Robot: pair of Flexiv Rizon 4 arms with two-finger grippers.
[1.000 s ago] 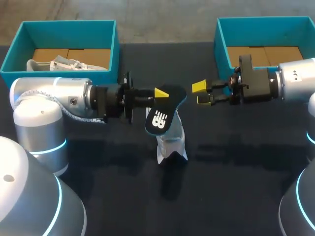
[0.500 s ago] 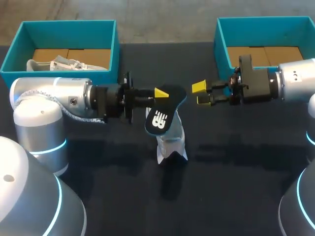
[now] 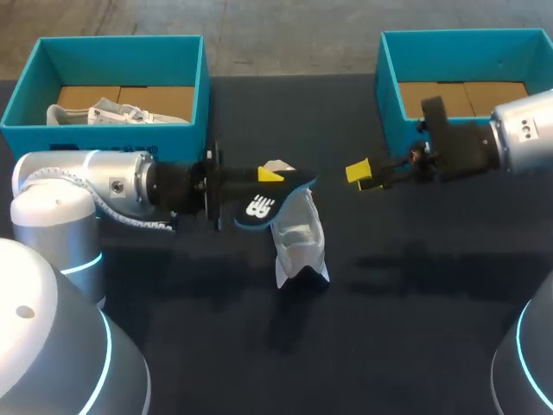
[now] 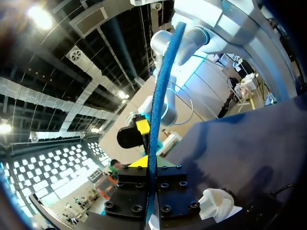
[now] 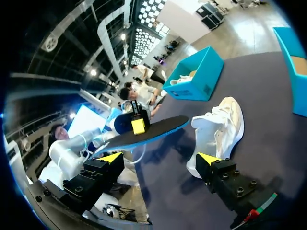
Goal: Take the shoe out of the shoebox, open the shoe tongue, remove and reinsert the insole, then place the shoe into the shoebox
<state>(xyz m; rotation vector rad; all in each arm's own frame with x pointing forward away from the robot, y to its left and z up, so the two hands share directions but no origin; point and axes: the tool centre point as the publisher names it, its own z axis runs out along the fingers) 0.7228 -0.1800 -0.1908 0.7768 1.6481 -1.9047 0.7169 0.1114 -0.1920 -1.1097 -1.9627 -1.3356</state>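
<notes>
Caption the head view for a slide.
Left hand grips the insole near the white shoe; right hand hovers open opposite.

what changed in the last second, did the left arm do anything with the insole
The left gripper, shut on the insole, turned its wrist slightly, so the insole now sits at a different angle. The right gripper drifted slightly towards its own side, open and empty. Nothing was taken or released. The shoe, left shoebox and right shoebox kept their places.

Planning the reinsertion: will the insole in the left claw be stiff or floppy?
Probably fairly stiff: the insole sticks out level beyond the left claw, barely drooping. Likely light, since it looks thin edge-on.
</notes>
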